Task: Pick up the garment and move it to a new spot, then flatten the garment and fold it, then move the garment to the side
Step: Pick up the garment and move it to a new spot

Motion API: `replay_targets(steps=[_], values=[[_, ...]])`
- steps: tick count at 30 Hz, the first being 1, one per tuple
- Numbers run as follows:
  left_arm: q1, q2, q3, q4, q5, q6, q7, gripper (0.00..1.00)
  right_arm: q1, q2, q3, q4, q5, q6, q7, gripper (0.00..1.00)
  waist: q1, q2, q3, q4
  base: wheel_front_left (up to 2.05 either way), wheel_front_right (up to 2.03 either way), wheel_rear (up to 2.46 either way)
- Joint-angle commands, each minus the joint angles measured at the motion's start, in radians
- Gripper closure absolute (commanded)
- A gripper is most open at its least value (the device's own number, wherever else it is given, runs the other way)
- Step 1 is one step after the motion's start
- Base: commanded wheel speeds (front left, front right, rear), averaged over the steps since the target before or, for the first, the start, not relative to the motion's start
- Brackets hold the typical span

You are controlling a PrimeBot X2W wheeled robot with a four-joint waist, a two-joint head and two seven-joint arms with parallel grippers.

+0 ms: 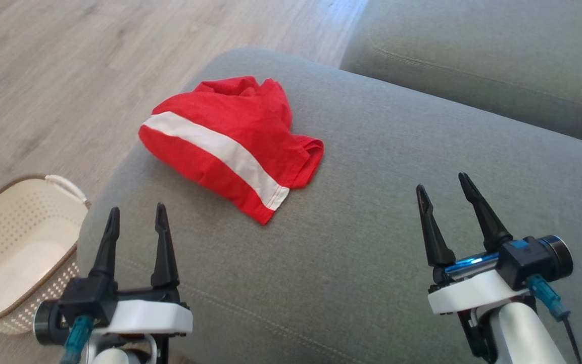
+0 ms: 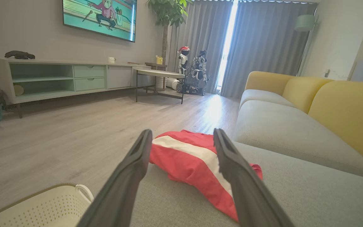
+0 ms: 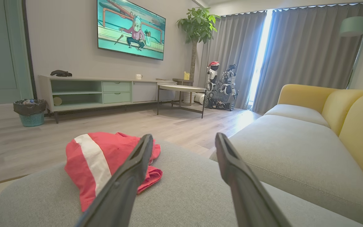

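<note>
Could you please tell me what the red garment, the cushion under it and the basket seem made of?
Red garment: soft matte knit, probably cotton; it crumples. Cushion: grey woven upholstery, visible weave and seam. Basket: likely cream plastic, perforated walls.

A home living room
A grey sofa [image 3: 295, 151] with yellow backrests faces a wall-mounted television [image 3: 131, 30] above a low cabinet [image 3: 106, 91], with a coffee table [image 3: 181, 88], tall potted plant [image 3: 197, 25], long grey curtains [image 3: 301, 56] and pale wood floor [image 3: 74, 126].

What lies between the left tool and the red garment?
Bare grey cushion, nothing else, as the head view shows; the left tool and garment are apart.
</note>
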Motion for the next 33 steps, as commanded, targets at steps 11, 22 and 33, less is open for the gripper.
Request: replay_targets(steps=[11,22,33], values=[[-0.104,-0.003,0.08,-0.034,-0.036,0.008,-0.008,0.0,-0.036,-0.004,-0.005,-0.082,-0.04,-0.001,0.014,0.0,0.0,0.0,0.121,-0.085,0.0,0.0,0.0],[-0.382,0.019,0.16,0.283,-0.109,-0.095,0.007,0.0,-0.093,-0.041,-0.037,-0.204,-0.092,-0.001,0.066,0.0,0.0,0.0,0.314,-0.151,0.0,0.0,0.0],[-0.653,0.103,0.133,0.589,-0.087,-0.129,0.119,0.0,-0.12,-0.073,-0.037,-0.276,-0.082,-0.001,0.097,0.0,0.0,0.0,0.422,-0.188,0.0,0.0,0.0]])
